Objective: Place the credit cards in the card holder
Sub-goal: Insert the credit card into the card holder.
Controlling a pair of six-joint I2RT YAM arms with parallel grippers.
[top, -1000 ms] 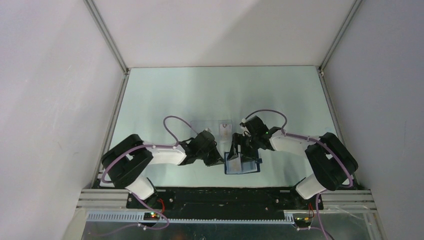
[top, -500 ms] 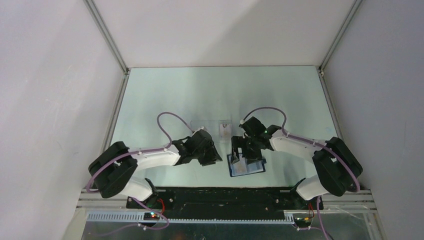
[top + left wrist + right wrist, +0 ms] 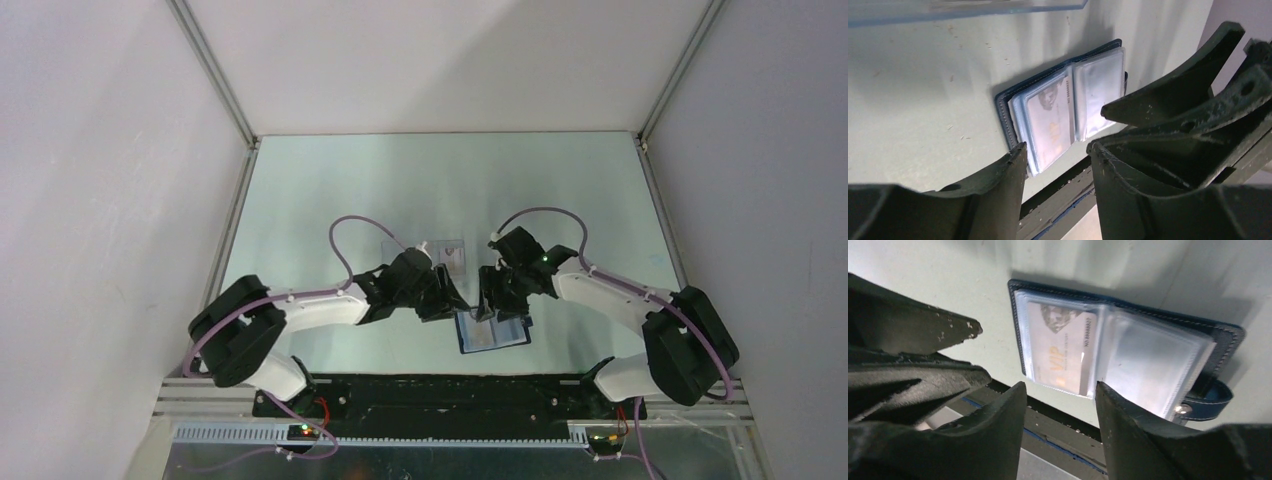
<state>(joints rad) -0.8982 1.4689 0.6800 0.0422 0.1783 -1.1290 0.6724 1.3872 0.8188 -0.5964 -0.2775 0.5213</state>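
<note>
Navy card holder (image 3: 495,335) lies open on the table (image 3: 400,190), one card (image 3: 1063,347) sleeved.

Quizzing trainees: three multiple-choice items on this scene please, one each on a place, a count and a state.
1. Where does the dark navy folding card holder lie? A between both claws B far corner C gripped in a claw
2. Cards showing inside it? A none B one C three
3. The holder is: A open flat B snapped shut C on edge

A: it lies between the left claw and right claw.
B: only one pale VIP card shows.
A: both inner pages face up.
</note>
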